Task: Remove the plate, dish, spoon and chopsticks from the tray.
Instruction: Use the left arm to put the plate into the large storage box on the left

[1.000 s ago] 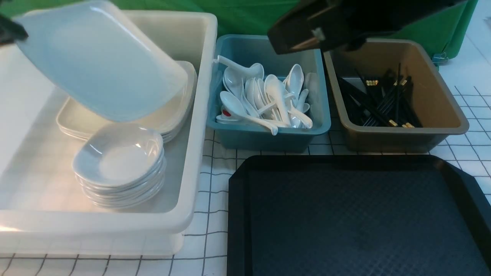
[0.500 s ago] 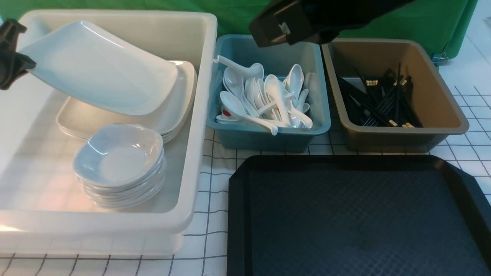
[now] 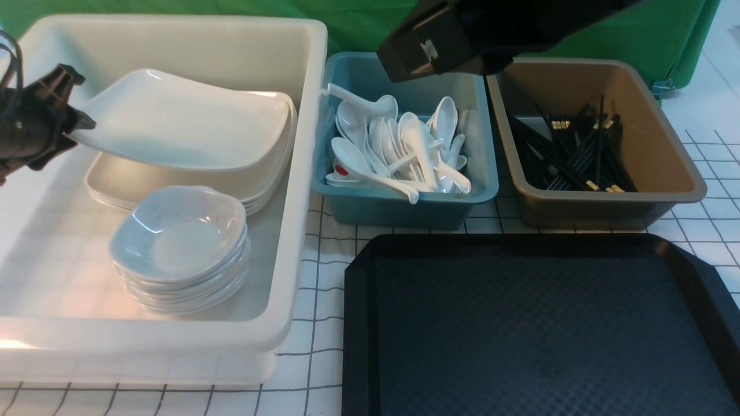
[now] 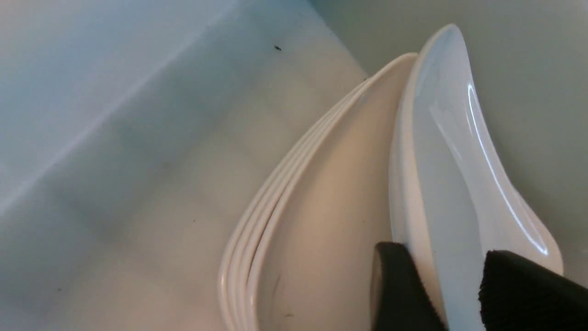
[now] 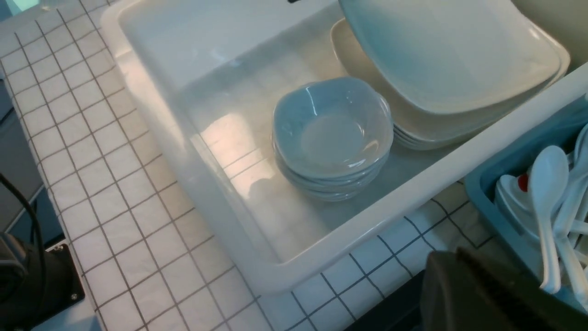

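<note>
The white plate (image 3: 185, 118) lies tilted in the white tub, its far edge on a stack of like plates (image 3: 173, 185) and its near rim raised. That rim sits between the jaws of my left gripper (image 3: 78, 124) (image 4: 459, 285), which stand apart, open. The black tray (image 3: 520, 323) at the front right is bare. Small deep dishes (image 3: 179, 242) are stacked in the same tub. Spoons (image 3: 404, 144) fill the blue tub, and chopsticks (image 3: 572, 150) lie in the brown tub. My right gripper (image 3: 399, 58) (image 5: 441, 271) hangs shut and empty above the blue tub.
The white tub (image 3: 289, 260) takes up the left. The blue tub (image 3: 404, 211) and the brown tub (image 3: 607, 208) stand behind the tray. A white gridded cloth (image 3: 324, 289) covers the table.
The plate came down from a steep tilt onto the plate stack. My left gripper sank and moved right with it, and its jaws parted. The right arm shifted left a little.
</note>
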Controlling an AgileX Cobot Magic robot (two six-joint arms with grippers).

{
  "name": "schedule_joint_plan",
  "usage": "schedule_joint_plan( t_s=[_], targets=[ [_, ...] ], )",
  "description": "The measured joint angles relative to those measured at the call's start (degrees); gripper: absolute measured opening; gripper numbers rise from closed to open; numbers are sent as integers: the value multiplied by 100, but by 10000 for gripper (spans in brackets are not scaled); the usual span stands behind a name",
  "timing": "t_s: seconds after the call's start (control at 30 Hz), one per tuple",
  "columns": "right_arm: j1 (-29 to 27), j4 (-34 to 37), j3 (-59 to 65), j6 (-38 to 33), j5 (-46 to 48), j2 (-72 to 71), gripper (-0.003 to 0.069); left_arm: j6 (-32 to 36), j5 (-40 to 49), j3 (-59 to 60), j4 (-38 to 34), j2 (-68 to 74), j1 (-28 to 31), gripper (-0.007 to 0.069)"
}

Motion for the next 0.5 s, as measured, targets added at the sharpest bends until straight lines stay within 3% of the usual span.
schedule_joint_plan(
  t_s=[0.23, 0.5],
  targets=[
    [0, 0, 0, 0, 141, 0, 5, -320, 559, -169, 1361, -36, 171, 512],
    [0, 0, 0, 0, 188, 0, 5, -419, 1108, -531, 1840, -268, 342, 512]
  ],
)
